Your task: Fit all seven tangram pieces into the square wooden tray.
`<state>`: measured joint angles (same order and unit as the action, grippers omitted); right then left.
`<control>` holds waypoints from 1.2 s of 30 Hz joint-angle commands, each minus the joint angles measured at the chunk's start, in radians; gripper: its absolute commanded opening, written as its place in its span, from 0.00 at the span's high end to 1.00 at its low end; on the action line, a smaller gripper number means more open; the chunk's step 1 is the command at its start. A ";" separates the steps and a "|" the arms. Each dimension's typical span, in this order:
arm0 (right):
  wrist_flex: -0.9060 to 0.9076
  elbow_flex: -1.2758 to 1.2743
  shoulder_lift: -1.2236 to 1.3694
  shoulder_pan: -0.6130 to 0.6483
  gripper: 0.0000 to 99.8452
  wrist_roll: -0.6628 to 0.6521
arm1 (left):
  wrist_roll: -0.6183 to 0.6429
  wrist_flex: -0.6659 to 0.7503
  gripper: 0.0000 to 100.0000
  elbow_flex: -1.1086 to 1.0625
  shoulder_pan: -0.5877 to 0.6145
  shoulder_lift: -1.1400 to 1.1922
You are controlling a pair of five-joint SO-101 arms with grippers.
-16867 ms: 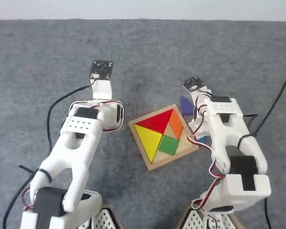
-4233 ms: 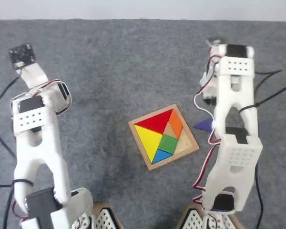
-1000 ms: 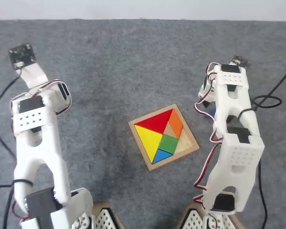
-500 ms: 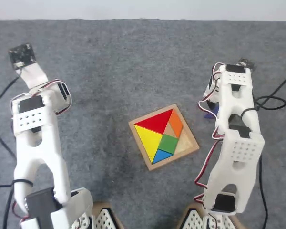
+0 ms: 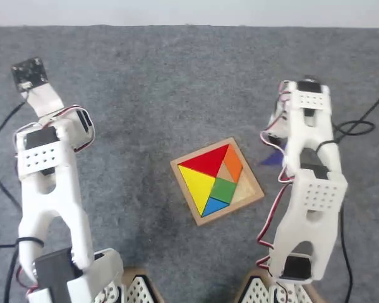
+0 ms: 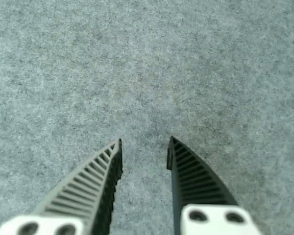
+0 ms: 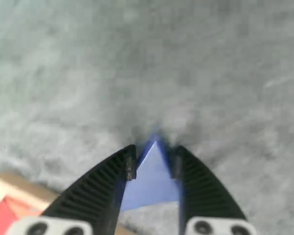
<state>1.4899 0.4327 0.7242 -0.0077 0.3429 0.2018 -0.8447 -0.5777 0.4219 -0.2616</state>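
Overhead, a square wooden tray (image 5: 245, 192) sits mid-desk on grey felt (image 5: 177, 82), turned like a diamond. Inside it lie a red triangle (image 5: 207, 162), a yellow triangle (image 5: 198, 184), a green square (image 5: 223, 189), an orange piece (image 5: 234, 164) and a small blue triangle (image 5: 213, 205). Plain wood shows along its right side. Just right of the tray, the right arm's jaws pinch a dark blue triangle (image 7: 152, 178) between them. At far left, the left arm's jaws are spread over the felt.

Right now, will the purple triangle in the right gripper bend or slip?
Probably stiff: the purple triangle shows crisp, straight edges in the right gripper. It could slip or pivot, since the jaws pinch its slanted sides near the tip.
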 commanded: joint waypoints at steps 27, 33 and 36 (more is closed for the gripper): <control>-0.197 -0.497 -0.435 0.107 0.78 -0.049 | 0.003 -0.008 0.85 0.036 -0.008 -0.006; -0.239 -0.496 -0.374 0.107 0.78 -0.048 | 0.003 -0.008 0.85 0.036 -0.008 -0.006; -0.245 -0.496 -0.308 0.107 0.78 -0.025 | 0.003 -0.008 0.85 0.036 -0.008 -0.006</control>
<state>1.2628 -0.0644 0.4035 0.0905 0.2923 0.2018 -0.8447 -0.5777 0.4219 -0.2616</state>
